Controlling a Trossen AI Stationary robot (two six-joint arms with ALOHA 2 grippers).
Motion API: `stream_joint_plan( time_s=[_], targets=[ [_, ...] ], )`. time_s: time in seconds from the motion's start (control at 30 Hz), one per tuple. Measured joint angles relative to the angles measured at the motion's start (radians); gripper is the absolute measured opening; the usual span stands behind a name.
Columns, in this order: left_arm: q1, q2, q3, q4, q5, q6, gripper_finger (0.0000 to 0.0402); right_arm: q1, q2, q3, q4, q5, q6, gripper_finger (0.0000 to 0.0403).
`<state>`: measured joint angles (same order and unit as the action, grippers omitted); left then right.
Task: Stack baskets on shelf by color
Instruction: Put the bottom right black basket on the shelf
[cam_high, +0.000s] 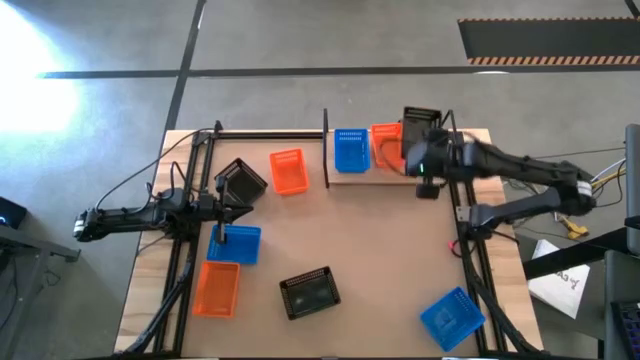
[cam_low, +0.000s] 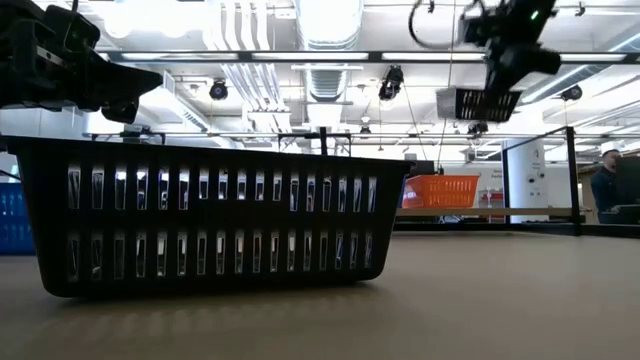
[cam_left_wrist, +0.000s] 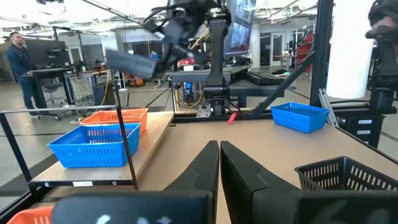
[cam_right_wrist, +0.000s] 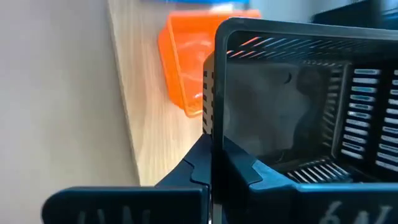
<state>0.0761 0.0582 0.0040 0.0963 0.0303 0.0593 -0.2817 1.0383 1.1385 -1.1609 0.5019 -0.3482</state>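
Count taken from the high view: nine baskets in sight, made up of three blue, three orange and two black on the table, plus one black held aloft, giving nine in all.

On the shelf (cam_high: 365, 172): one blue basket (cam_high: 351, 150) and one orange basket (cam_high: 385, 143), side by side. The right gripper (cam_high: 425, 150) is clenched on the wall of a black basket (cam_high: 421, 122), held above the shelf's right end beside the orange one; the right wrist view shows the fingers pinching the mesh wall.

On the tabletop (cam_high: 370, 250): an orange basket (cam_high: 289, 171) left of the shelf, a tilted black basket (cam_high: 240, 182) near it, a blue basket (cam_high: 235, 245) touching an orange basket (cam_high: 216, 288) at the left, a black basket (cam_high: 309, 293) front centre, and a blue basket (cam_high: 452, 318) front right.

The left gripper (cam_high: 222, 210) waits at the left side, fingers closed together on nothing
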Motion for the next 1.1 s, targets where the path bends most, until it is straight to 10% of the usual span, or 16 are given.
stream_joint_plan(
  time_s=[0.43, 1.1],
  targets=[
    [0.0, 0.0, 0.0, 0.0, 0.0, 0.0, 0.0, -0.493, 0.157, 0.013, 0.024, -0.198, -0.488, 0.0008],
    [0.0, 0.0, 0.0, 0.0, 0.0, 0.0, 0.0, -0.539, 0.303, -0.02, -0.009, -0.275, -0.437, 0.0008]
  ],
)
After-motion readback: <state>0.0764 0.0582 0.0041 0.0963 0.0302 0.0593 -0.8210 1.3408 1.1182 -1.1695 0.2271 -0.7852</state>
